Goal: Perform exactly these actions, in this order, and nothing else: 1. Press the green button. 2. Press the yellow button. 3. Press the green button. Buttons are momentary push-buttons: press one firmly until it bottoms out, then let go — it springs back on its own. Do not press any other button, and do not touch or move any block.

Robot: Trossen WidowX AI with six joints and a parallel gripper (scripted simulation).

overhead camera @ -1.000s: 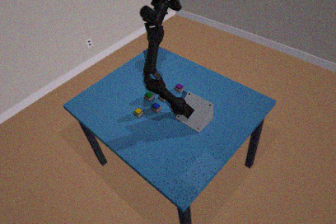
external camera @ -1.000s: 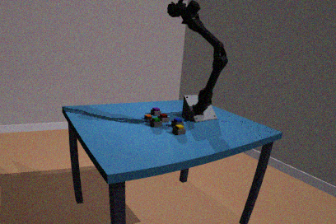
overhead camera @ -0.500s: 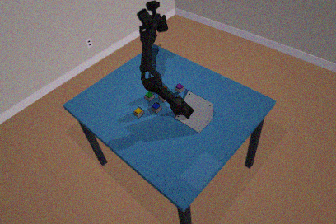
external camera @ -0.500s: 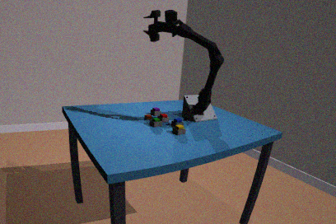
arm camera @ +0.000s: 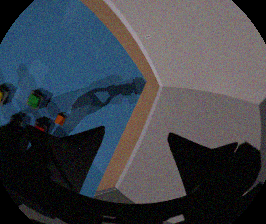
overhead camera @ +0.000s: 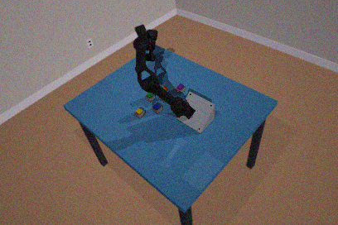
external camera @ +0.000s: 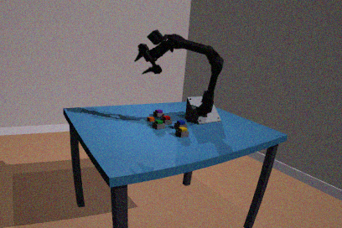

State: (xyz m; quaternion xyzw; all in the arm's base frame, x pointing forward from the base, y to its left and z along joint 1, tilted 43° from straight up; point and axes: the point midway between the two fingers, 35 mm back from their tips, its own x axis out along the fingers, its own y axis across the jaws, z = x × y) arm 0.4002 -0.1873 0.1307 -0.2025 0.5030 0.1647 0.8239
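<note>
The green button sits on a small dark housing on the blue table. The yellow button stands near it, toward the table's near edge in the exterior view. My gripper is open and empty, high above the table and well away from both buttons. Its fingers point outward and slightly down. In the wrist view both buttons lie to the left of the fingers. No contact with any button shows.
A blue button, a red one, a purple one and an orange block stand close by. The arm's pale base mount is beside them.
</note>
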